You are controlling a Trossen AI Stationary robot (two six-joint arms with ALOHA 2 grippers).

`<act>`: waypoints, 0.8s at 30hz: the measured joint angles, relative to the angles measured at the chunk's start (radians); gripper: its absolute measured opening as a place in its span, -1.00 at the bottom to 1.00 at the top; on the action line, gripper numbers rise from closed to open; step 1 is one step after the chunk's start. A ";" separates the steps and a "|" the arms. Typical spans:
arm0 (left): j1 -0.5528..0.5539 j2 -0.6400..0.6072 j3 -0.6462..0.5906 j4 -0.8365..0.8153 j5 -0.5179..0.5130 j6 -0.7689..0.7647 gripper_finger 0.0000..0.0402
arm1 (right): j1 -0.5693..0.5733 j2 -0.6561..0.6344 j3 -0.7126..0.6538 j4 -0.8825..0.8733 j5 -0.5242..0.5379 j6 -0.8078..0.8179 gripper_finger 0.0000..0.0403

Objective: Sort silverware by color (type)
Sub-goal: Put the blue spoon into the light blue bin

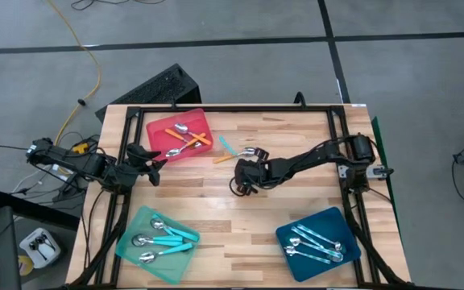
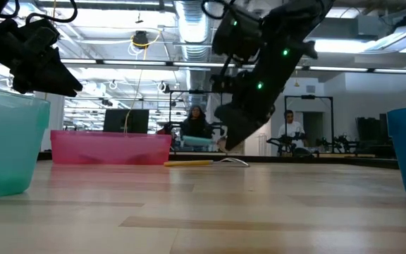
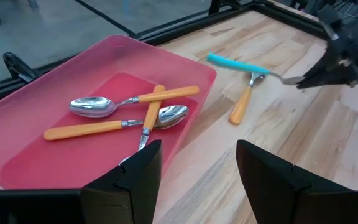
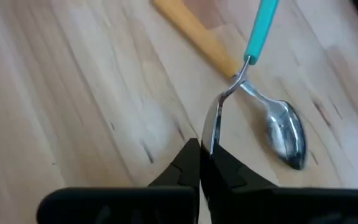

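Note:
My right gripper (image 4: pixel 201 152) is over the table's middle (image 1: pixel 244 163), shut on a turquoise-handled spoon (image 3: pixel 236 63). An orange-handled spoon (image 4: pixel 284 138) lies flat on the wood right beside it, its neck crossing under the held spoon's neck. My left gripper (image 3: pixel 197 171) hangs open above the table by the red tray's (image 1: pixel 155 129) near left corner, touching nothing. The red tray holds three orange-handled spoons (image 3: pixel 148 112). Turquoise spoons (image 1: pixel 167 238) lie in the mint-green tray, pale-blue ones (image 1: pixel 316 242) in the dark-blue tray. My right gripper pinches the turquoise spoon's metal bowl (image 4: pixel 213 124), which stands edge-on between the two fingers, at their free ends. The fingers slant down from the table's right side and lie along the spoon. The turquoise handle (image 2: pixel 196 141) sticks out beyond them, raised off the wood.
The mint-green tray (image 1: pixel 131 242) sits at the near left corner and the dark-blue tray (image 1: pixel 292 234) at the near right. A black frame rail (image 1: pixel 232 109) borders the table. Bare wood lies between the trays. People sit in the room beyond (image 2: pixel 196 120).

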 joint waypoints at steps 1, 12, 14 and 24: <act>0.000 0.000 0.000 0.000 0.000 -0.001 -0.06 | 0.009 -0.008 0.000 0.000 0.009 0.008 -0.86; 0.000 0.000 0.000 0.001 -0.005 -0.003 -0.06 | 0.143 -0.047 0.002 0.234 0.009 0.014 -0.87; 0.000 0.000 0.000 0.000 -0.005 -0.003 -0.06 | 0.167 -0.047 0.002 0.278 0.000 0.008 -0.87; 0.000 0.000 0.000 0.000 -0.005 -0.005 -0.06 | 0.267 -0.047 0.002 0.546 -0.101 -0.007 -0.87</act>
